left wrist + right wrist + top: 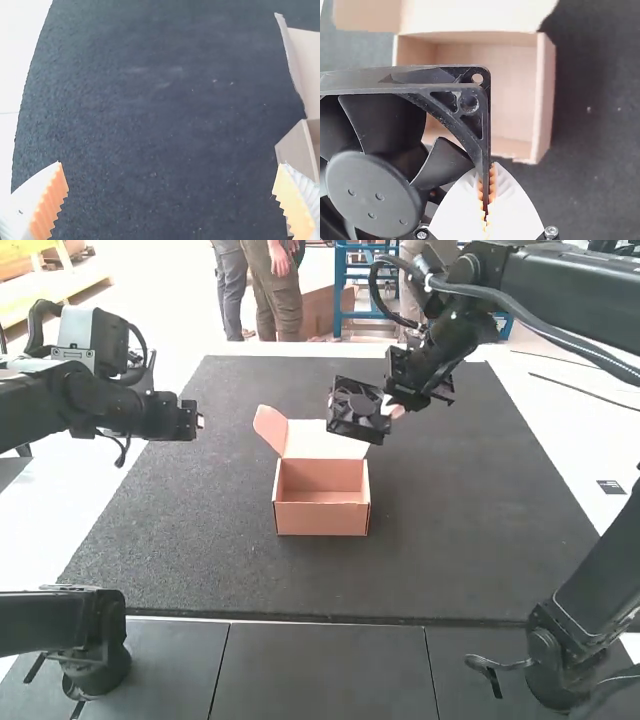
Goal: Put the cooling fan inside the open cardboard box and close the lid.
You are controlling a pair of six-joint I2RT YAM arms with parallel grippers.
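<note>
At the middle of the high view, the cardboard box (322,518) stands open on a black mat (200,530) that covers most of the pale surface (40,520). Its lid (270,430) is raised behind it and leans toward the upper left of the frame. The cooling fan (360,410) is in the air just above and behind the box's rear right corner, a little right of the frame's centre, tilted and apart from the cardboard. It is not inside the box. The right arm (480,310) comes in from the upper right, and the right jaws are closed on the fan. In the right wrist view the white ribbed fingers (515,205) pinch the thin edge of the fan's black frame (395,165) between their orange pads, and the box's open interior (540,100) lies beyond. The left arm (90,405) reaches in from the left edge of the high view, and the left jaws hang over the mat to the left of the lid, apart from it. They are open and hold nothing. In the left wrist view the two orange-padded fingers (47,200) stand wide apart over bare mat (160,120), with the box's side (295,150) next to one fingertip.
</note>
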